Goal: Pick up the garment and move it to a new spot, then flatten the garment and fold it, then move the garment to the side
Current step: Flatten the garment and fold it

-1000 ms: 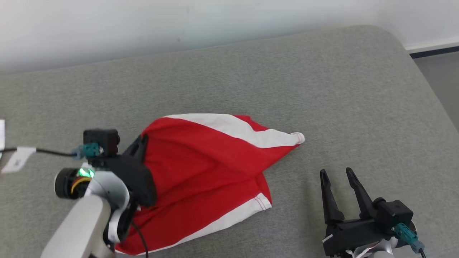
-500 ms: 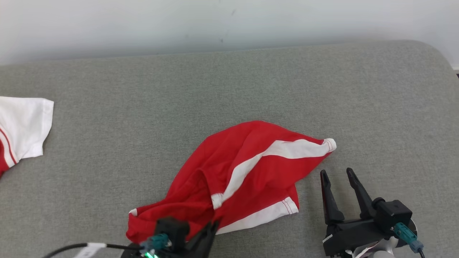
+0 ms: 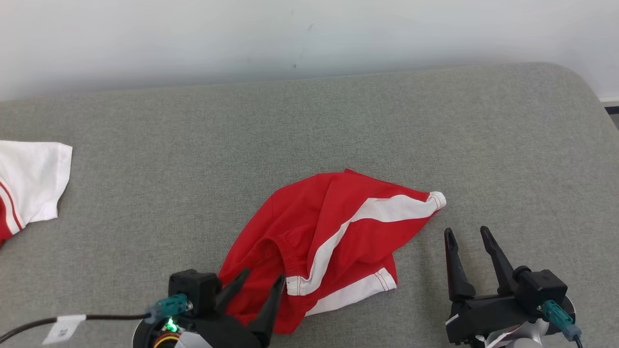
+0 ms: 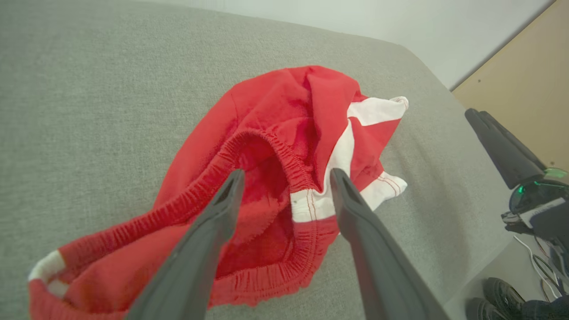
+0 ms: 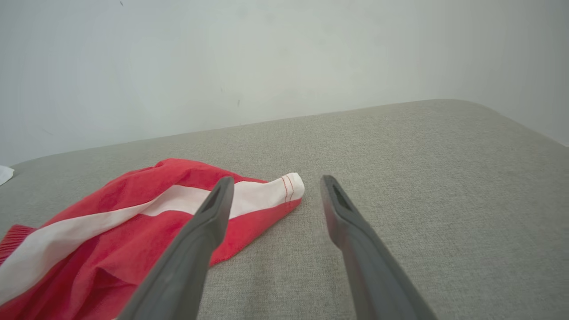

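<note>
The red shorts (image 3: 329, 241) lie crumpled at lower centre on the grey cushion (image 3: 145, 203). The left gripper (image 3: 262, 275), at bottom left of centre, spreads wide over their waistband, gripping nothing. The right gripper (image 3: 466, 231), lower right, stands wide and empty.

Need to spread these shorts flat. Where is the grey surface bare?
Bare: the wide strip between shorts and wall; the stretch between shorts and white shirt. Crowded: the near edge, where the left tool hangs over the shorts and the right tool sits beside them.
</note>
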Tool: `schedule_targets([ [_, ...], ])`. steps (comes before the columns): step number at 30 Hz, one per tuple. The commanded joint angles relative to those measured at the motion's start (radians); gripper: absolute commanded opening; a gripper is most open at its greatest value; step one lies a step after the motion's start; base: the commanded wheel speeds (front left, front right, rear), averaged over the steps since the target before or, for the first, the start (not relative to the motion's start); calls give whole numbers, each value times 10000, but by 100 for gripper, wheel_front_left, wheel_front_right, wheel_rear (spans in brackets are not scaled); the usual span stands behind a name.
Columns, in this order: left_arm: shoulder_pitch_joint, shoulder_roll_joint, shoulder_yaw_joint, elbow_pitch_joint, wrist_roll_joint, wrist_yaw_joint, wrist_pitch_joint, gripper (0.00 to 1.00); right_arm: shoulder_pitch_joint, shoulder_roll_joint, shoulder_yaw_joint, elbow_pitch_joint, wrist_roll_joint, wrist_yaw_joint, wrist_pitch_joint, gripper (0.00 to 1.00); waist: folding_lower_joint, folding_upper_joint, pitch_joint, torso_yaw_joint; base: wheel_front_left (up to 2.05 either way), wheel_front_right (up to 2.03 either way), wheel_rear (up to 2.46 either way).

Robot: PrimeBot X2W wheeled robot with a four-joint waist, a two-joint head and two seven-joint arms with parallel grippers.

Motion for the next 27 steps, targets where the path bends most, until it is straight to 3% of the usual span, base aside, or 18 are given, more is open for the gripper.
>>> schedule_targets([
  [1, -84, 60, -6, -42, 71, 14, 98, 100, 138, 1, -36, -83, -57, -22, 23, 100, 0, 0, -34, -31, 0, 0, 0],
  [6, -537, -97, -442, 595, -56, -338, 649, 100, 3, -1, -135, -246, -225, -22, 137, 100, 0, 0, -21, -90, 0, 0, 0],
  [12, -1176, -497, -725, 2025, 111, -389, 840, 97, -341, -2, -129, -436, -601, -22, 488, 100, 0, 0, 46, -211, 0, 0, 0],
  [13, -1283, -543, -732, 2217, 143, -386, 819, 88, -374, -1, -140, -454, -634, -22, 555, 100, 0, 0, 53, -224, 0, 0, 0],
  [16, -1517, -637, -793, 2814, 207, -426, 813, 78, -437, -1, -136, -509, -696, -22, 689, 100, 0, 0, 64, -264, 0, 0, 0],
  [18, -1652, -691, -812, 3167, 192, -487, 753, 50, -455, 1, -65, -523, -704, -22, 737, 100, 0, 0, 68, -301, 0, 0, 0],
  [20, -1730, -728, -870, 3406, 212, -543, 716, 37, -461, -2, 5, -517, -684, -22, 761, 100, 0, 0, 53, -338, 0, 0, 0],
  [21, -1757, -764, -888, 3466, 170, -622, 688, 36, -441, -2, 33, -513, -664, -22, 766, 100, 0, 0, 45, -348, 0, 0, 0],
  [25, -1715, -812, -1033, 3547, 121, -812, 588, 47, -316, -2, 48, -480, -604, -22, 787, 100, 0, 0, 3, -365, 0, 0, 0],
  [27, -1748, -855, -1089, 3571, 159, -827, 553, 65, -296, -2, 37, -465, -600, -22, 802, 100, 0, 0, -17, -366, 0, 0, 0],
])
